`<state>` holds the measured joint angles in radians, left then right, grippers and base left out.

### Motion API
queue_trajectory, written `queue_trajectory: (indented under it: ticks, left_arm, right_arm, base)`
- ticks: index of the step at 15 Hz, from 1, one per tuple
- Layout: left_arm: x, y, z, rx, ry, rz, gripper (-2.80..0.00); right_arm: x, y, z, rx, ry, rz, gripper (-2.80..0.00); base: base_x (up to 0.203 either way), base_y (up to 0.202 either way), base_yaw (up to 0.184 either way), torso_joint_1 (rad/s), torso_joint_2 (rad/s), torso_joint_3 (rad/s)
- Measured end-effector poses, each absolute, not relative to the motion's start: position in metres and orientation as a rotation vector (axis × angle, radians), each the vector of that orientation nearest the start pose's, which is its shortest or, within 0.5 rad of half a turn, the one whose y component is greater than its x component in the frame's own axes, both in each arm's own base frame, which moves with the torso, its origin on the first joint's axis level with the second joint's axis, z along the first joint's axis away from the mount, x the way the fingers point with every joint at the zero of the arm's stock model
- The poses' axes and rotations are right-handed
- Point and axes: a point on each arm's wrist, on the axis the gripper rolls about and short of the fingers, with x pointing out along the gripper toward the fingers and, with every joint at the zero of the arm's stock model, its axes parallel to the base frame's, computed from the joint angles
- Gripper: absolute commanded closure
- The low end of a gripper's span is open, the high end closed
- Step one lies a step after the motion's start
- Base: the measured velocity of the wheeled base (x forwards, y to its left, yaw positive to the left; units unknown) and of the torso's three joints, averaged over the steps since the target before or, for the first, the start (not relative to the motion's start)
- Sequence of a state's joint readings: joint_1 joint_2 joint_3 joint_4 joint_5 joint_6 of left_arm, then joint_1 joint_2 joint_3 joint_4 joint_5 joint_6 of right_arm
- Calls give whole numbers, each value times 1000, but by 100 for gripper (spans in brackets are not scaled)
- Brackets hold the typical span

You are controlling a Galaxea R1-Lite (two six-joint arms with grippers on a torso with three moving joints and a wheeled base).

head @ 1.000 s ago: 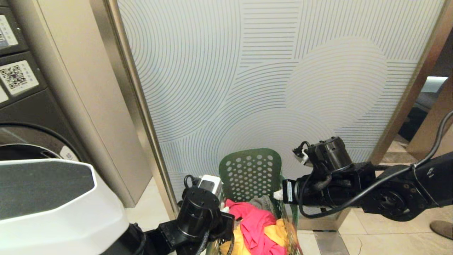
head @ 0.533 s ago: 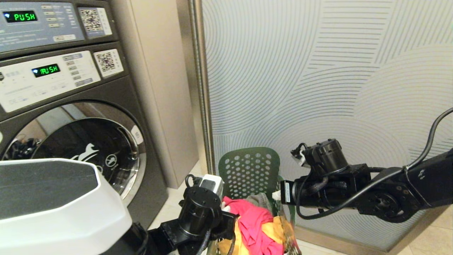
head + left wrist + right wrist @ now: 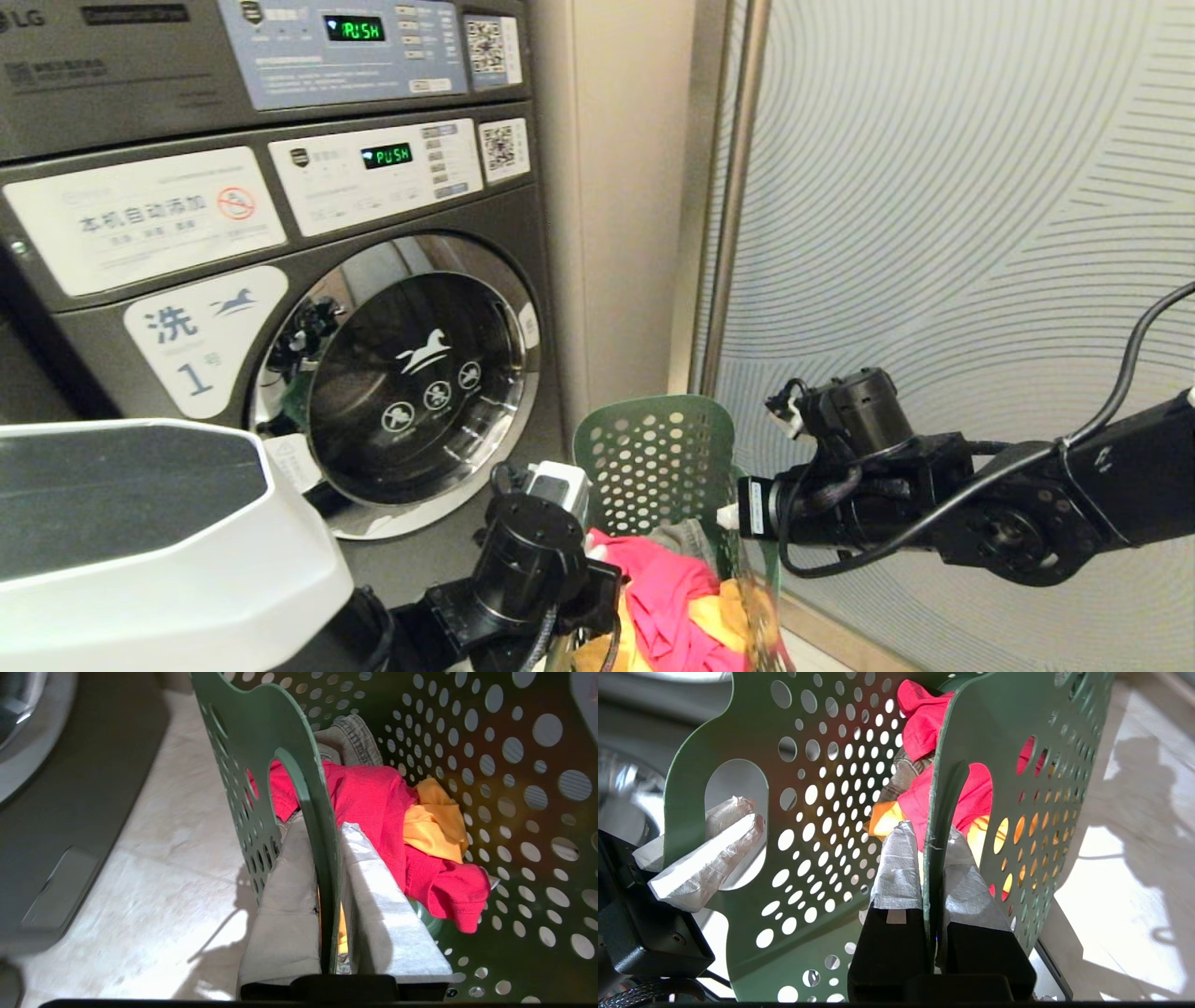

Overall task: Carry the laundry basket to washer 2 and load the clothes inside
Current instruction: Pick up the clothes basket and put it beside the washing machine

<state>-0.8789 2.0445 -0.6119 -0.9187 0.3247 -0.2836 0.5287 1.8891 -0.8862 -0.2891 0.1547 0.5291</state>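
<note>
We carry the dark green perforated plastic laundry basket [image 3: 658, 457] between both arms, level, so the clothes stay in; left gripper [image 3: 327, 896] and right gripper [image 3: 931, 868] each clamp a rim; the grey front-loading washer [image 3: 280, 280] beside it reads "1", not 2.

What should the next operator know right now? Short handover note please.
Left gripper: shut on the laundry basket, fingers either side of the wall at its handle cut-out.
Right gripper: shut on the opposite wall of the basket, same way.
Basket is held between both arms, in front of the robot; red clothes, yellow ones and a grey piece are all inside.
Machine ahead on the left is labelled 1, door shut. Washer 2 is not in view.
Done: basket picked up and being carried.
Left: reach washer 2, set the basket down, open the door, load the clothes.
</note>
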Motion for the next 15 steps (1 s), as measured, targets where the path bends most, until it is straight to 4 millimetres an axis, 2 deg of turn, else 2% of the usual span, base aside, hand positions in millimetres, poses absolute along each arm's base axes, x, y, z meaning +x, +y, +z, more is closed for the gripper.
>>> queue_trajectory:
  ticks: [15]
  left_arm:
    - [212,-245,54,38,495,-476,0]
  right_arm:
    - [281,169,110,350,869,444,0]
  base:
    - [2,-10,177,2,2,3]
